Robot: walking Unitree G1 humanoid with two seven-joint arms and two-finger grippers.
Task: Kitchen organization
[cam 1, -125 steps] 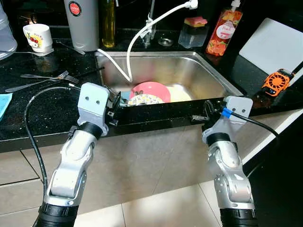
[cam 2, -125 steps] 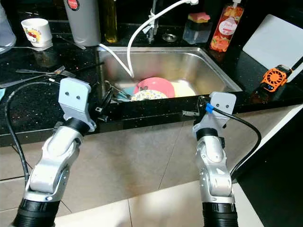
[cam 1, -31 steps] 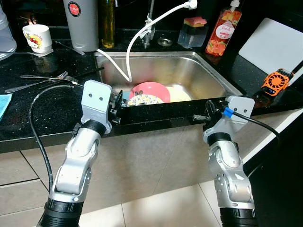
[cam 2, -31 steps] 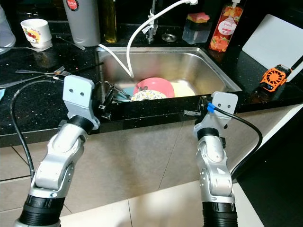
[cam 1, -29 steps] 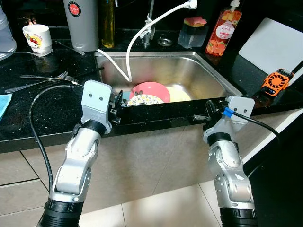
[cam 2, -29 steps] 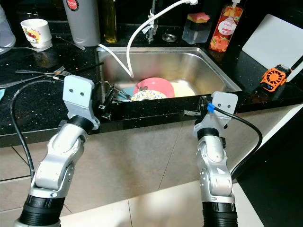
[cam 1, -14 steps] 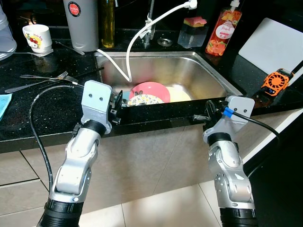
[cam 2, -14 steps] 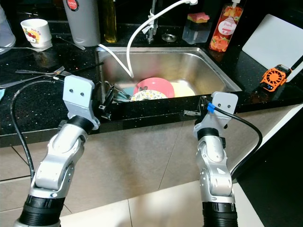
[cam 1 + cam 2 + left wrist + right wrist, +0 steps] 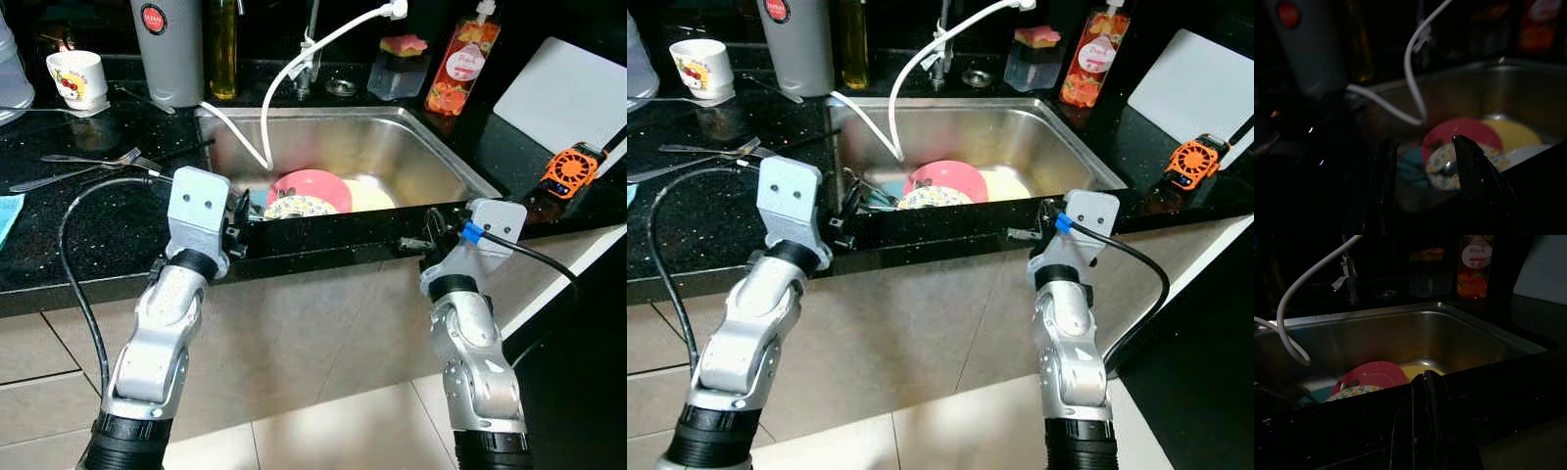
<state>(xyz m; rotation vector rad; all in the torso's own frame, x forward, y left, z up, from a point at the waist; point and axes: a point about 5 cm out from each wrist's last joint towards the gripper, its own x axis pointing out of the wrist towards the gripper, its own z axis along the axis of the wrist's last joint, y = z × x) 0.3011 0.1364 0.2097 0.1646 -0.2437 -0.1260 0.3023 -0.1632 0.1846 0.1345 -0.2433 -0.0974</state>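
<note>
A steel sink (image 9: 402, 147) holds a pink plate (image 9: 315, 184), a floral plate (image 9: 298, 207) with a spoon on it, a yellow plate (image 9: 370, 196) and something teal (image 9: 884, 189). My left gripper (image 9: 241, 211) hovers at the sink's front left corner, just above the rim. In the left wrist view it (image 9: 1424, 143) is open, with the plates beyond its fingers. My right gripper (image 9: 415, 241) is held above the black counter's front edge near the sink's front right corner. Its fingers (image 9: 1423, 382) are shut on nothing in the right wrist view.
A white hose (image 9: 284, 78) hangs from the tap into the sink. On the black counter to the left lie forks (image 9: 93, 159), a mug (image 9: 76, 76) and a grey flask (image 9: 171, 49). Behind are an oil bottle (image 9: 224, 44), a sponge box (image 9: 400, 64) and a peach soap pouch (image 9: 462, 64). A white board (image 9: 568, 93) and an orange gadget (image 9: 571, 168) are at the right.
Since the earliest frame my left gripper has edged slightly right toward the sink corner. Over the last second only my left gripper has moved, slightly.
</note>
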